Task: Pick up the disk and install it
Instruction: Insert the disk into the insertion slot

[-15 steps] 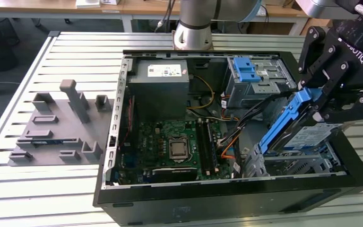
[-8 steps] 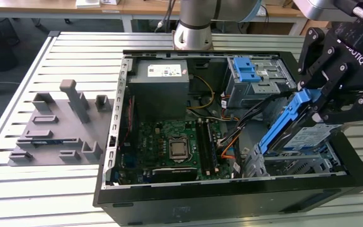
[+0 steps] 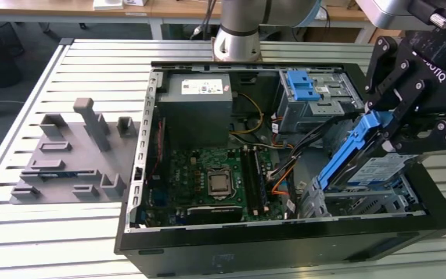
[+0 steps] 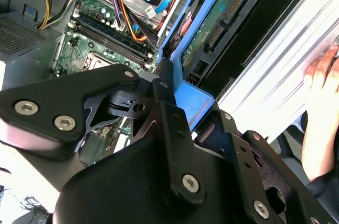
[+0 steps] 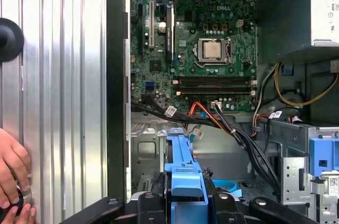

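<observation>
Disk (image 3: pixel 380 170) and its blue frame (image 3: pixel 352 145) hung steeply tilted in the gripper (image 3: pixel 413 137), at the corner of the computer case (image 3: pixel 285 247) on the exterior view's right. The white-and-blue label faced up and outward. The lower end sat down at the metal drive cage (image 3: pixel 362 203), while the upper end rose above the case rim between the black fingers.

In the second wrist view the disk (image 4: pixel 222 17) showed its green circuit-board underside and connector edge, with the blue frame (image 4: pixel 192 83) running back to the gripper (image 4: pixel 185 105). In the first wrist view the jaws stood narrow, one black finger (image 5: pixel 151 205) on each side of the blue frame (image 5: pixel 183 173), pressed against it. The grip was on the frame's end tab, so the body of the disk lay beyond the fingertips.

Inside the case lay the green motherboard (image 3: pixel 215 174), with orange and black cables (image 3: pixel 285 165) running between it and the cage. The grey power supply (image 3: pixel 195 107) sat at the far end. Beside it, in an upper bay, was a bare blue bracket (image 3: pixel 304 87).

The case rested on a ribbed metal table (image 3: pixel 45 238). A grey fixture block (image 3: pixel 68 160) lay on the table to the exterior view's left, apart from the case. The arm's base (image 3: pixel 243 32) stood behind the case. A person's hand (image 5: pixel 13 173) rested on the table just outside the case wall, and it appeared in the second wrist view (image 4: pixel 323 75) as well.
</observation>
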### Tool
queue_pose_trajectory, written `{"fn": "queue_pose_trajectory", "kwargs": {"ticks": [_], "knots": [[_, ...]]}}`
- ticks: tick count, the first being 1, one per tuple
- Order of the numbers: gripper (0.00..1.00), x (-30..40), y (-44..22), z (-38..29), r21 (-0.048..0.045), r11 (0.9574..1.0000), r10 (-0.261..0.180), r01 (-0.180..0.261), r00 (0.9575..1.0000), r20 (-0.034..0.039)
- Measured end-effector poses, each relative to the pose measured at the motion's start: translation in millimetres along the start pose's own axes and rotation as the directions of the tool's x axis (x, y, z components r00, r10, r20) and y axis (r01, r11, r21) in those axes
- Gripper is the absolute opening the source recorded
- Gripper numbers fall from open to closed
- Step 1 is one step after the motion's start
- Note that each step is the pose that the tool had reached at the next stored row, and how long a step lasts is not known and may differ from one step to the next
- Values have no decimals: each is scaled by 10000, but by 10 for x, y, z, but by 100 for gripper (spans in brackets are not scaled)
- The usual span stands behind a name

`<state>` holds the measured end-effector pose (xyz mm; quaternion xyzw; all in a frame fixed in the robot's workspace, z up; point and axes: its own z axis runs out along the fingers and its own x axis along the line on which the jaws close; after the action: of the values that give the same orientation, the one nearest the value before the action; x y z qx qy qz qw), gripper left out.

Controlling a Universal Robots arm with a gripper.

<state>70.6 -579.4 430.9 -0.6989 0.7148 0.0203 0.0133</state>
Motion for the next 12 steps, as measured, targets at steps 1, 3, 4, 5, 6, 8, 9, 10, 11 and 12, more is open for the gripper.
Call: {"fn": "queue_pose_trajectory", "kwargs": {"ticks": [1,3,4,5,6,8,9,10,11,12], "knots": [[37,0,0,4,1,10000,0,0,10000,-6],[37,1,0,12,0,10000,0,0,10000,-14],[37,1,0,16,1,10000,0,0,10000,-15],[37,1,0,20,1,10000,0,0,10000,-16],[37,1,0,25,1,10000,0,0,10000,-16],[37,2,0,35,1,10000,0,0,10000,-15],[37,2,-1,40,1,10000,0,0,10000,-18],[37,2,-1,47,0,10000,0,0,10000,-23],[37,3,-1,53,1,10000,0,0,10000,-28],[37,3,-1,59,1,10000,0,0,10000,-35]]}}
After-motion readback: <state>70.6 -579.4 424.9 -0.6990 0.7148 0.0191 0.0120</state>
